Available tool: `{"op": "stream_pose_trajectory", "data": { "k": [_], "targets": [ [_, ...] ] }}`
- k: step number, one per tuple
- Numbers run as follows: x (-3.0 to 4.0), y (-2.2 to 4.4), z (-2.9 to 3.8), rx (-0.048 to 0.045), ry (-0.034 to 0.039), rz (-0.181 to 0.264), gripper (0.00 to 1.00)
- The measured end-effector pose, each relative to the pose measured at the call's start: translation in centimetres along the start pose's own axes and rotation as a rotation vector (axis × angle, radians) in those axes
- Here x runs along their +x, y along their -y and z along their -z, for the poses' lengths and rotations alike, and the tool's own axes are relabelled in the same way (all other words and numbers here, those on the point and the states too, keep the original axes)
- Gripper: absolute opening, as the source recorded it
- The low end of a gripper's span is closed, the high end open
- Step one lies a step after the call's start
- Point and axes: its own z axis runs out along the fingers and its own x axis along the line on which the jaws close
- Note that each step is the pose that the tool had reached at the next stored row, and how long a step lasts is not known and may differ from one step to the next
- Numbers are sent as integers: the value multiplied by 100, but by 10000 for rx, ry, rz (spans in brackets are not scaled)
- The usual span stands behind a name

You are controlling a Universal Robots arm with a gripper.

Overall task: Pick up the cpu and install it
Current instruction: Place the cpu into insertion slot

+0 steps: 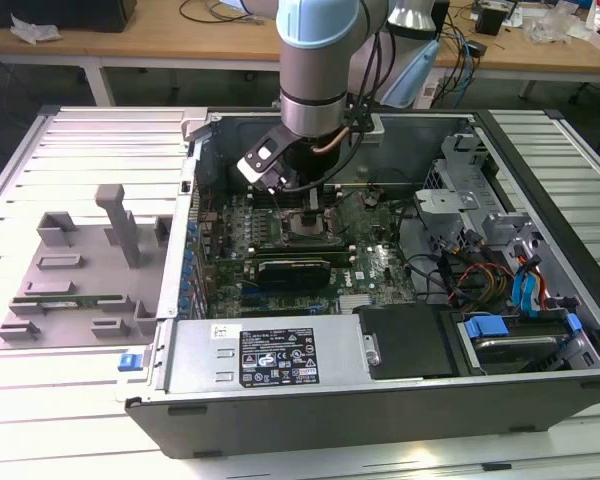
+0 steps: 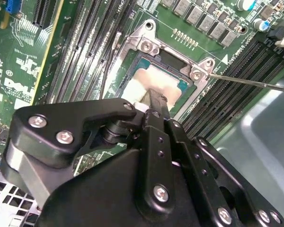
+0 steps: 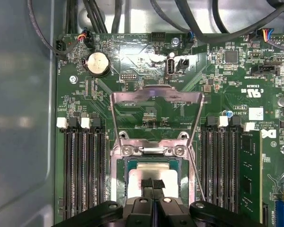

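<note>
Nearest in the exterior view, the open computer case (image 1: 280, 425) rests on the slatted counter (image 1: 70, 140), with a grey holder tray (image 1: 75, 275) lying to the exterior view's left. Farther into the case, past the long black card (image 1: 292, 268), the tool (image 3: 153, 185) hangs over the socket frame (image 3: 117, 156). Its fingers are drawn together with nothing seen between them. The cpu (image 2: 163, 78) lies flat inside that frame, pale top plate up, and the fingertips sit at or just above it; whether they touch cannot be told. I judge the carrying and placing done or nearly so. Beyond the socket, the retaining plate (image 3: 156, 97) stands tipped open and the thin latch lever (image 2: 246, 82) hangs free, so the clamping down is not yet done.
</note>
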Motion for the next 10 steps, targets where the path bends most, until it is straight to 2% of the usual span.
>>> {"op": "stream_pose_trajectory", "data": {
  "k": [1,2,3,4,6,10],
  "targets": [
    [1,-2,33,0,0,0,11],
    [2,-5,103,0,1,0,11],
    [4,-10,215,-1,0,0,11],
    [5,-12,262,1,1,0,11],
    [7,-15,330,1,0,0,11],
    [7,-17,360,0,1,0,11]
  ]
}}
